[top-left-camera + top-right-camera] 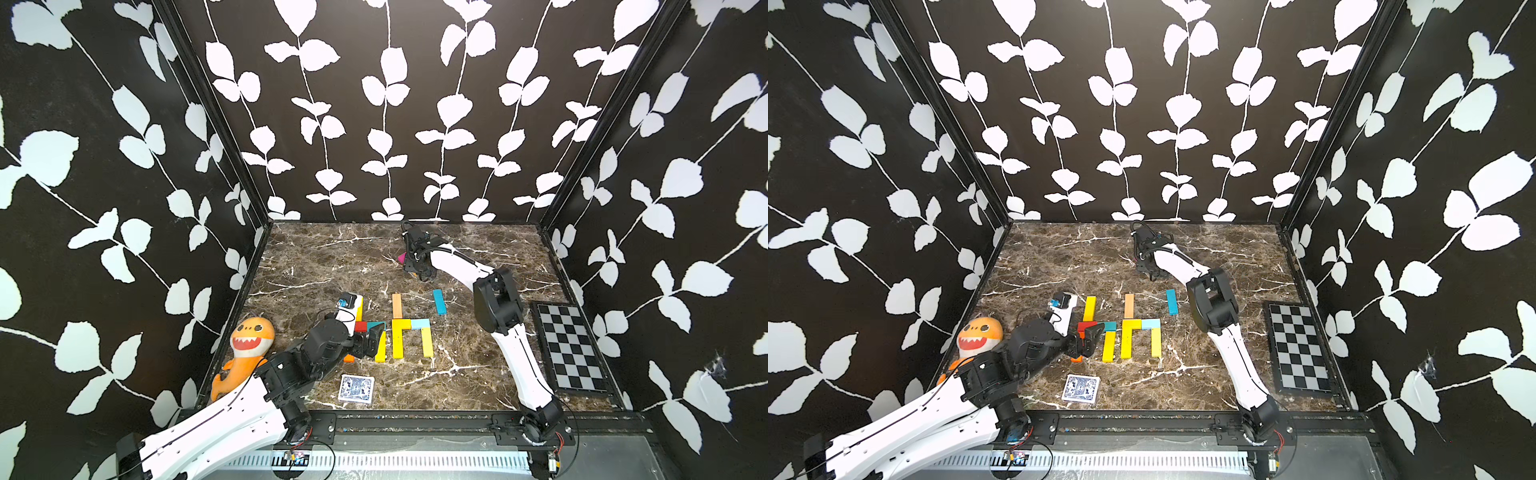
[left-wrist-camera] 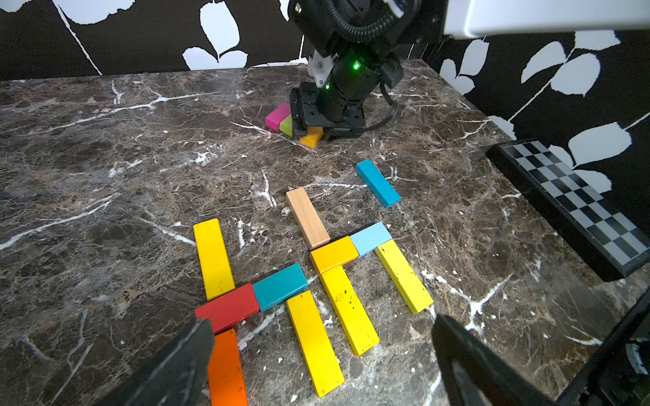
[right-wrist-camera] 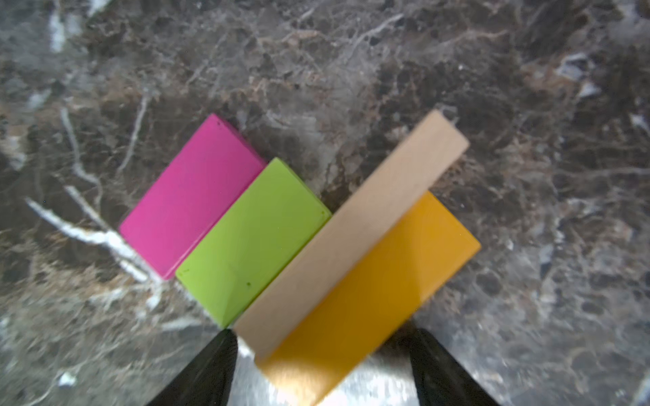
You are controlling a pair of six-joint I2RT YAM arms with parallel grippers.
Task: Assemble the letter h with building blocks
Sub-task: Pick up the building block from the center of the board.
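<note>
**Right claw over loose blocks at back of table**

Most building blocks [image 1: 398, 338] lie flat mid-table [image 1: 316, 266]; a few lie loose at the back. Right claw [image 3: 322, 337] straddles the tan block [image 3: 355, 218], tipped on its long edge, and the amber block [image 3: 380, 281] touching it. Not pinching. Left claw [image 2: 323, 325] spread wide near the red block [image 2: 228, 307]. Blocks likely light, stiff, paint-slick. Take one across its long edges, mid-length.
</note>
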